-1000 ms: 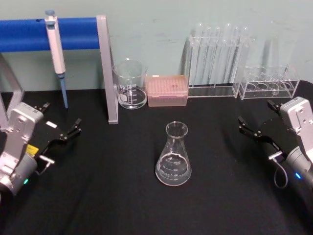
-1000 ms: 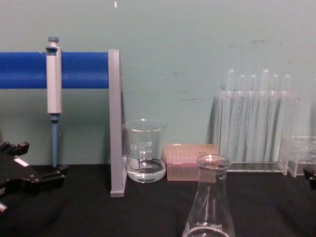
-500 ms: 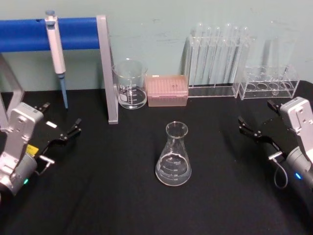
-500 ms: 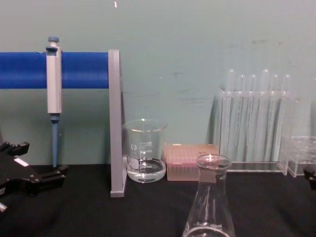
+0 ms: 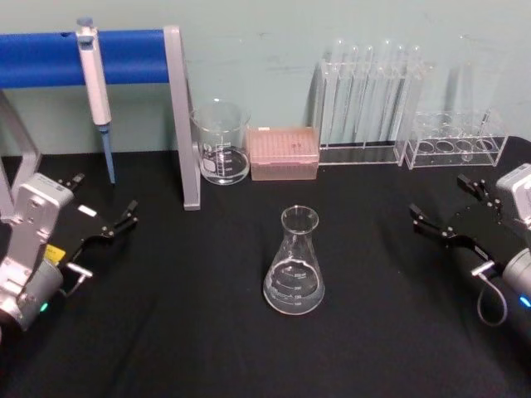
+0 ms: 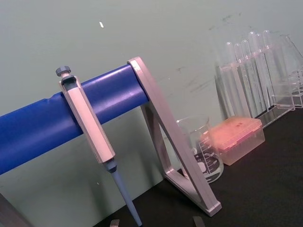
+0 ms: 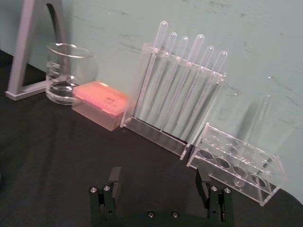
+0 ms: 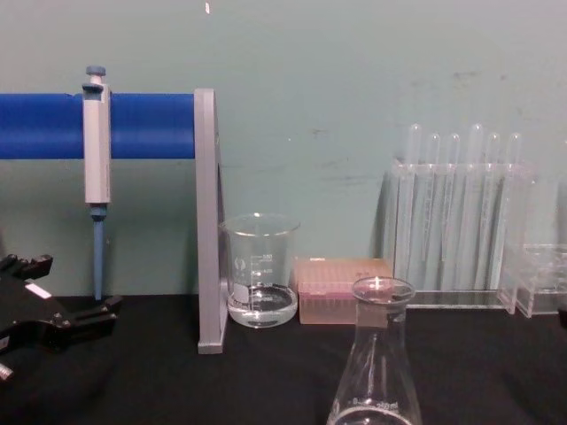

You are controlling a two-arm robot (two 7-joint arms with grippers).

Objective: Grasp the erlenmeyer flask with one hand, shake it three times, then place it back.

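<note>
My right tool (image 5: 436,200), wide open and empty, has drifted outward at 3 o'clock of the erlenmeyer flask (image 5: 294,269), which stands upright and untouched mid-desk (image 5: 191,332). My left tool (image 5: 105,192) sits open at 9 o'clock; no grasp yet.

Rear wall (image 5: 249,33): pale green, matt, marked with scattered dark scuffs. Table (image 5: 182,332): flat black surface, meeting the wall at the back. At the left, a blue bar (image 5: 41,58) runs horizontally, carried on a grey metal frame (image 5: 181,124) standing on the table.
</note>
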